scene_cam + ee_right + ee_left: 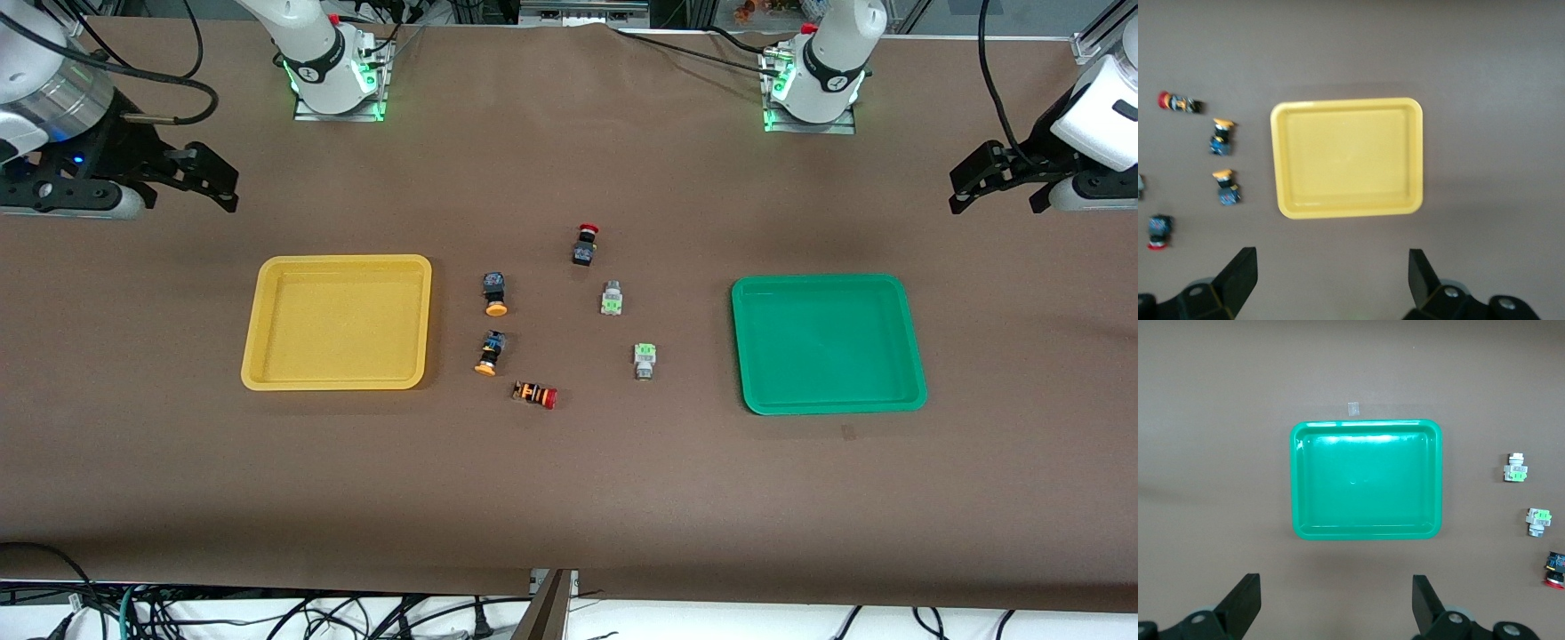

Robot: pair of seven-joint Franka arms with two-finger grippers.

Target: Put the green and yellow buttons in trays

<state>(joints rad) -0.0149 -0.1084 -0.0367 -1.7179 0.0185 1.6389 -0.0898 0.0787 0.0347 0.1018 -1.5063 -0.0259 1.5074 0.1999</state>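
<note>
So, both trays lie empty — all six buttons wait between them.
The left gripper (996, 182) and right gripper (191, 178) hover wide open, holding nothing; each does best descending squarely over its near button — green buttons (612, 299) beside the green tray (914, 351), yellow buttons (494, 294) beside the yellow tray (253, 329).

Glossy green plastic tray (1366, 532), duller yellow plastic tray (1347, 209), matt brown table cover (569, 498).

arms: white shells, green base lights | hands: black fingers | cables: black
</note>
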